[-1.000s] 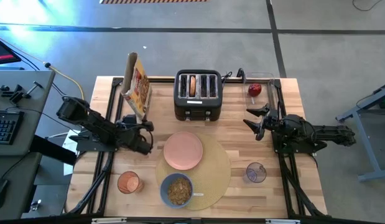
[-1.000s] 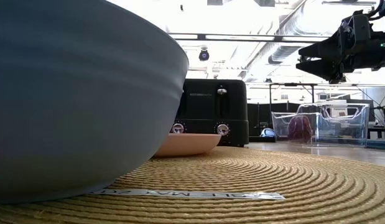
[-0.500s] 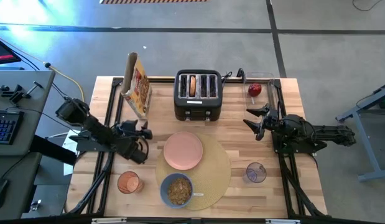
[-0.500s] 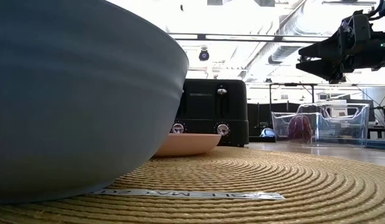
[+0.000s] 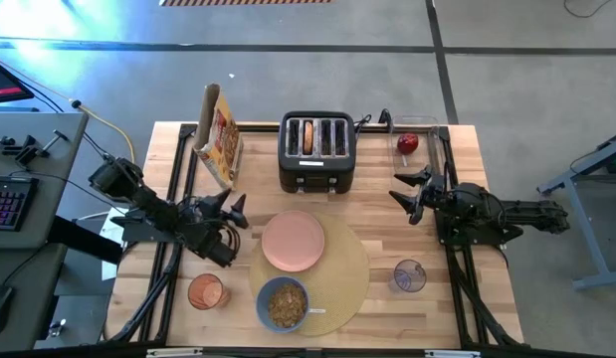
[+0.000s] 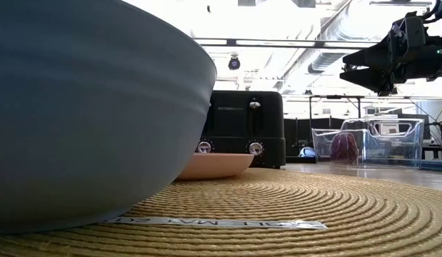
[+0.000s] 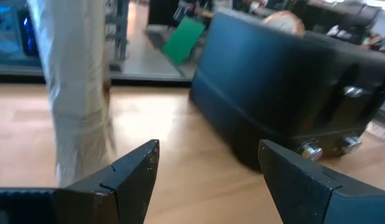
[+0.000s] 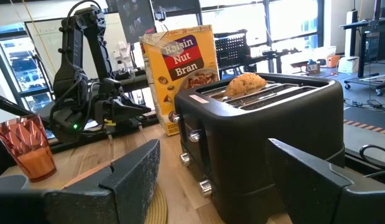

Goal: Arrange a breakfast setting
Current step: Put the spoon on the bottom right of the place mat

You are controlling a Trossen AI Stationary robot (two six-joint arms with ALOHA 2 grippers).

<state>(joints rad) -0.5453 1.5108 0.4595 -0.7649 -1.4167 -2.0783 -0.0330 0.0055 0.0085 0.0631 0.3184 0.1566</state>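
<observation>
The round tan placemat (image 5: 337, 273) lies at the table's near middle. The pink plate (image 5: 294, 240) and the blue bowl (image 5: 283, 303), filled with cereal, rest on it. The small printed label (image 5: 314, 311) lies beside the bowl. The orange cup (image 5: 205, 291) stands left of the mat, the clear glass (image 5: 409, 275) right of it. The bagel (image 5: 308, 136) sticks up from a slot of the black toaster (image 5: 317, 151). The red apple (image 5: 408, 144) lies in a clear box. My left gripper (image 5: 236, 209) is open and empty between the cereal box and the plate. My right gripper (image 5: 402, 191) is open and empty, right of the toaster.
The cereal box (image 5: 220, 134) stands at the far left, left of the toaster, its white inner bag (image 7: 74, 93) close to my left gripper. The clear box (image 6: 378, 143) sits at the far right corner. Bare wood lies between the toaster and the mat.
My left gripper has drawn back a little from the cereal box toward the table's near edge and has turned toward the toaster. It stays open. My right arm and the objects have kept still.
</observation>
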